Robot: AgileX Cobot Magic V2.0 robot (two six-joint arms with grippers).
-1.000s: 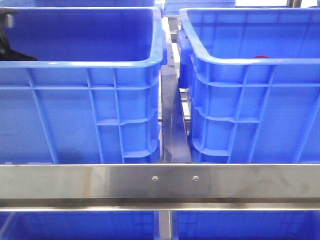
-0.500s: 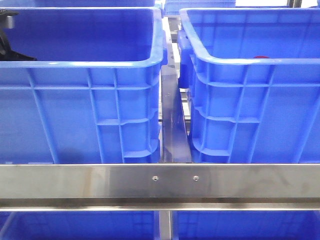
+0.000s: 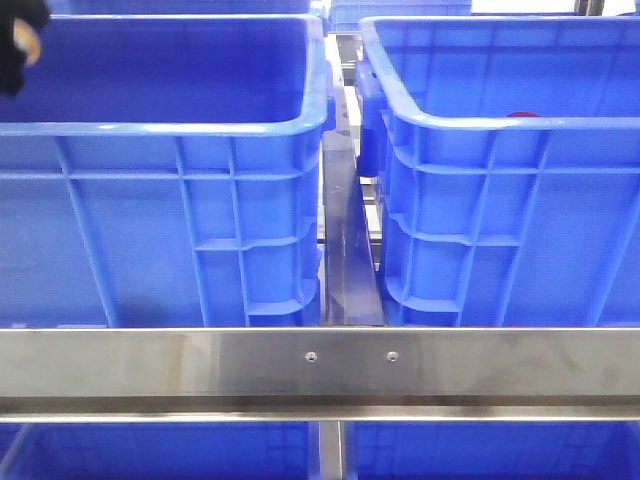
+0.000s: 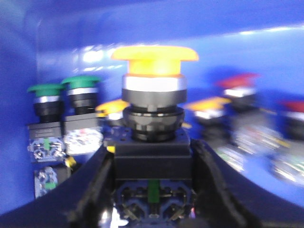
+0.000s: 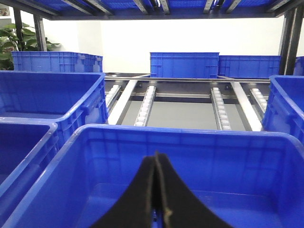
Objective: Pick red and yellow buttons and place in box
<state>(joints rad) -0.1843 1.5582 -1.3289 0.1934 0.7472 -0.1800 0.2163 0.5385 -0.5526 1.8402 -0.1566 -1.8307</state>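
My left gripper (image 4: 152, 180) is shut on the black body of a yellow button (image 4: 154, 54), whose mushroom cap stands upright above the fingers. More red buttons (image 4: 240, 80) and yellow ones (image 4: 209, 103) stand blurred behind it on a blue crate floor. In the front view that gripper (image 3: 18, 40) shows at the top left corner, above the left blue crate (image 3: 180, 200), with a bit of yellow (image 3: 33, 42) on it. A red dome (image 3: 521, 115) peeks over the front rim of the right blue box (image 3: 500, 200). My right gripper (image 5: 157, 161) is shut on nothing over a blue box (image 5: 180, 135).
Two green buttons (image 4: 45, 89) stand beside the held one. A steel rail (image 3: 320, 360) crosses in front of both crates, with a narrow gap (image 3: 345, 240) between them. More blue crates (image 5: 185, 64) and roller tracks (image 5: 145, 102) lie beyond the right gripper.
In the front view the left gripper has risen at the top left corner, and a bit of yellow now shows in it. Nothing else has moved.
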